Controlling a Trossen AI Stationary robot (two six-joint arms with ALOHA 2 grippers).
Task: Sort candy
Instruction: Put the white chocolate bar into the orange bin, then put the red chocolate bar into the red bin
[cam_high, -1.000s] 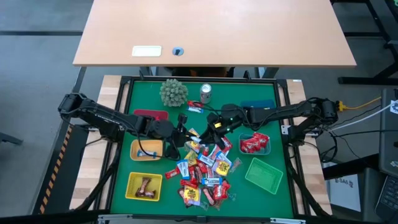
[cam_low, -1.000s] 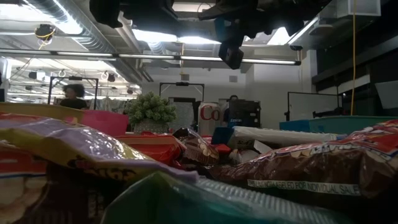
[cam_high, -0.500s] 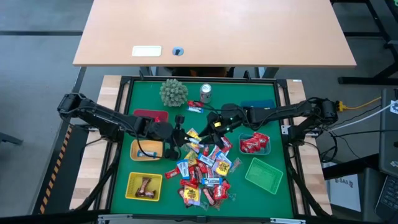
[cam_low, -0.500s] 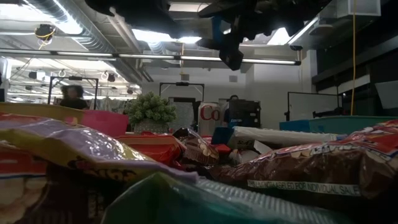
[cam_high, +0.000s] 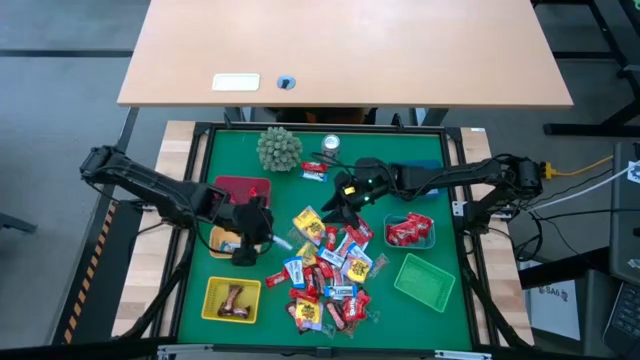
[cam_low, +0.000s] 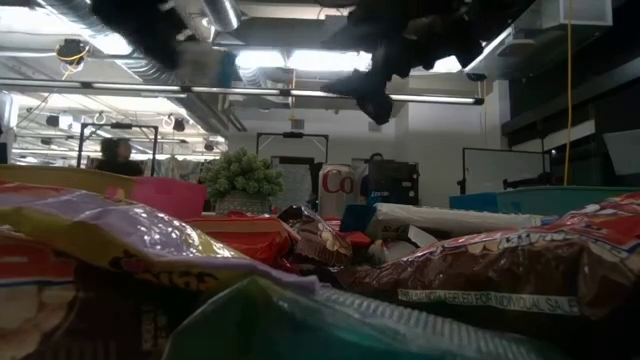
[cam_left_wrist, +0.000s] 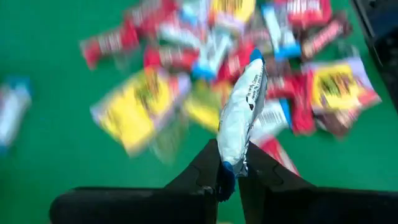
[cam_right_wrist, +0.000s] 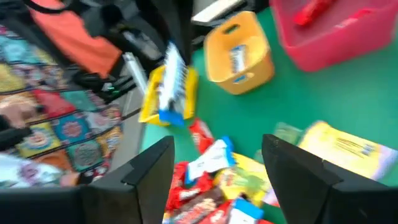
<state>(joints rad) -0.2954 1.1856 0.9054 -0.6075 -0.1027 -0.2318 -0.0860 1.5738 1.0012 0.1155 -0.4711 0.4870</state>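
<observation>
The candy (cam_high: 330, 265) lies as a heap of red, yellow, blue-white and brown wrapped sweets on the green mat, mid-table. My left gripper (cam_high: 260, 240) hovers between the heap and the orange basket (cam_high: 225, 240), shut on one blue-white candy (cam_left_wrist: 242, 106). Another blue-white candy lies inside that basket (cam_right_wrist: 239, 53). My right gripper (cam_high: 342, 203) hangs open above the far edge of the heap, with nothing between its fingers (cam_right_wrist: 149, 174). My left gripper pinches the blue-white candy by one end of its wrapper (cam_left_wrist: 227, 163) between the two fingertips. The fingers slant downward from the table's left side. The candy sticks out ahead of the fingers, edge-on and lifted clear of the mat and the heap.
The red basket (cam_high: 240, 188) holds red candies, the yellow basket (cam_high: 232, 298) brown ones, and a clear basket (cam_high: 410, 230) red ones. A green basket (cam_high: 424, 280) sits near right. The spiky green ball (cam_high: 279, 148) and silver can (cam_high: 331, 148) stand at the far edge.
My left gripper has drawn back from the heap toward the table's left edge and the orange basket, rolling its wrist, with the blue-white candy still in its fingers. My right gripper has opened above the heap and otherwise stayed in place.
</observation>
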